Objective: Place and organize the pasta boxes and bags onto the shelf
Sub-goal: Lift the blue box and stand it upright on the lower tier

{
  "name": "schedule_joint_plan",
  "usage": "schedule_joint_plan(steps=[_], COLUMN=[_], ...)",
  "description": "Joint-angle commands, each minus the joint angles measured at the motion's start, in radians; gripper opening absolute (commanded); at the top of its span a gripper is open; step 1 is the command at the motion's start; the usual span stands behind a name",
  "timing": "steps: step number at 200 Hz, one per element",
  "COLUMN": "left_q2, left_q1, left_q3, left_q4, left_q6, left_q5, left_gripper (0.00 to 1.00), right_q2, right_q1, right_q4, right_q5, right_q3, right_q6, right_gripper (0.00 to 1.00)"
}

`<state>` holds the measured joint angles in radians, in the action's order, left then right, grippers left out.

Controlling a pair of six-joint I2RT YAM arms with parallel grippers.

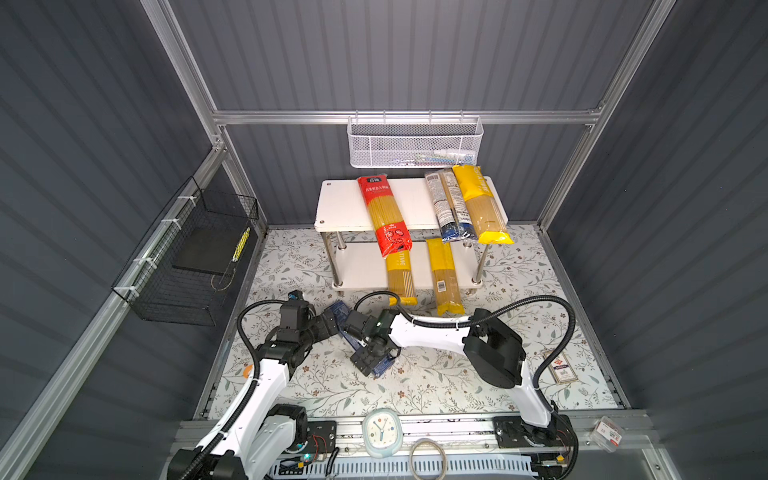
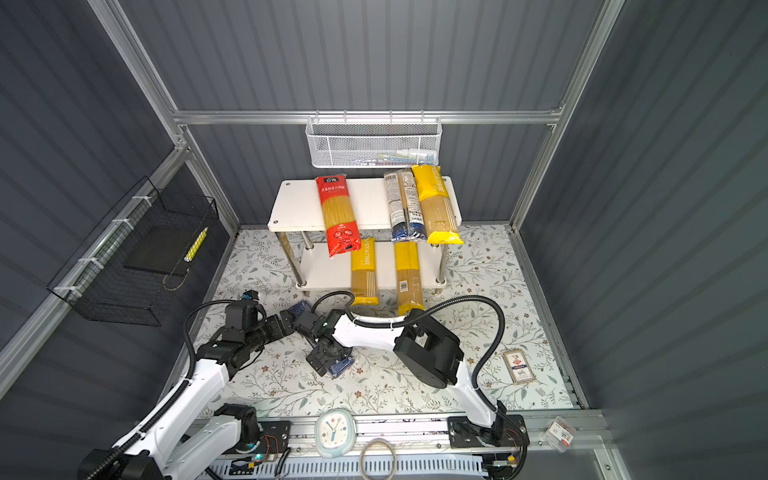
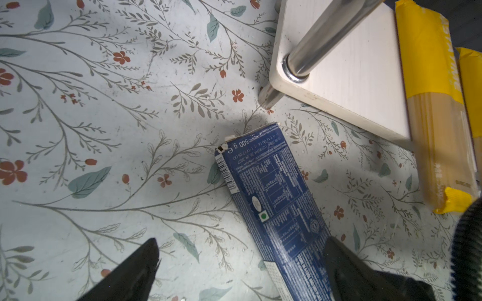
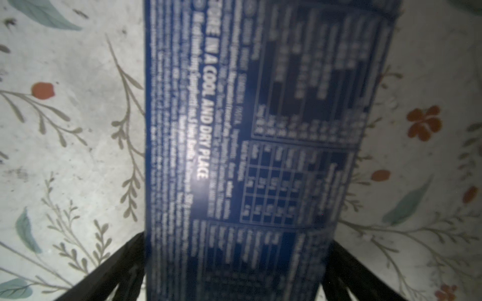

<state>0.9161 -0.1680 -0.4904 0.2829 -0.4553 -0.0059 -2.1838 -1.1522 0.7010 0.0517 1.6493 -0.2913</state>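
Note:
The dark-blue pasta box (image 1: 338, 311) (image 2: 300, 308) (image 3: 273, 195) (image 4: 247, 130) lies flat on the floral table in front of the shelf (image 1: 345, 203) (image 2: 299, 203) (image 3: 352, 73). My right gripper (image 1: 368, 361) (image 2: 322, 361) (image 4: 238, 260) points down over its near end, open, one finger along each long edge. My left gripper (image 1: 328, 322) (image 2: 286, 322) (image 3: 241, 258) is open at the box's far part, one finger over it. On the top tier lie a red bag (image 1: 384, 216), a clear bag (image 1: 451, 208) and a yellow bag (image 1: 482, 203). Two yellow bags (image 1: 401, 274) (image 1: 444, 278) overhang the lower tier.
A white mesh basket (image 1: 415, 143) hangs on the back wall above the shelf. A black wire basket (image 1: 187, 257) hangs on the left wall. A small card (image 1: 561, 365) lies at the table's right. A clock (image 1: 382, 430) and a wire ring (image 1: 428, 457) sit at the front rail.

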Motion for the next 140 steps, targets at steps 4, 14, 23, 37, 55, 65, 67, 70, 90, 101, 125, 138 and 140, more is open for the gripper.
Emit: schedule_joint_plan(steps=[4,14,23,37,55,65,67,70,90,101,125,138,140], left_q2=[0.001,-0.001,-0.002,0.001,0.001,-0.004,-0.005,-0.007,-0.024,-0.030,-0.036,-0.040,-0.040], left_q1=[0.010,0.010,0.010,0.010,0.009,0.010,0.010,0.010,0.010,0.010,0.010,0.010,0.010], left_q3=[0.023,0.027,0.031,0.038,0.036,0.036,0.036,0.036,0.039,0.036,0.035,0.036,0.036], left_q4=[-0.022,-0.024,-0.025,-0.039,-0.035,-0.026,-0.025,-0.023,-0.020,-0.013,-0.004,0.001,0.001], left_q6=[0.011,0.012,0.012,0.028,0.031,0.033,0.032,0.031,0.028,0.028,0.028,0.027,0.027], left_q5=[0.020,0.020,0.023,0.063,0.075,0.064,0.061,0.058,0.049,0.046,0.046,0.046,0.046], left_gripper=[0.99,0.99,0.99,0.99,0.99,0.99,0.99,0.99,0.99,0.99,0.99,0.99,0.99], right_q2=[-0.031,-0.037,-0.042,-0.048,-0.057,-0.060,-0.060,-0.060,-0.065,-0.064,-0.068,-0.076,-0.076], right_q1=[0.003,0.005,0.006,0.014,0.022,0.023,0.023,0.023,0.022,0.022,0.018,0.014,0.014], right_q4=[0.036,0.037,0.033,0.033,0.036,0.042,0.042,0.045,0.065,0.074,0.093,0.106,0.108], right_q5=[-0.045,-0.052,-0.061,-0.080,-0.088,-0.087,-0.086,-0.083,-0.068,-0.054,-0.041,-0.041,-0.041], right_q3=[0.016,0.019,0.019,0.020,0.024,0.027,0.028,0.030,0.041,0.044,0.047,0.053,0.053], right_q6=[-0.014,-0.014,-0.014,-0.015,-0.020,-0.024,-0.025,-0.025,-0.034,-0.043,-0.052,-0.054,-0.053], right_gripper=[0.99,0.99,0.98,0.95,0.93,0.92,0.92,0.91,0.85,0.82,0.80,0.76,0.76])
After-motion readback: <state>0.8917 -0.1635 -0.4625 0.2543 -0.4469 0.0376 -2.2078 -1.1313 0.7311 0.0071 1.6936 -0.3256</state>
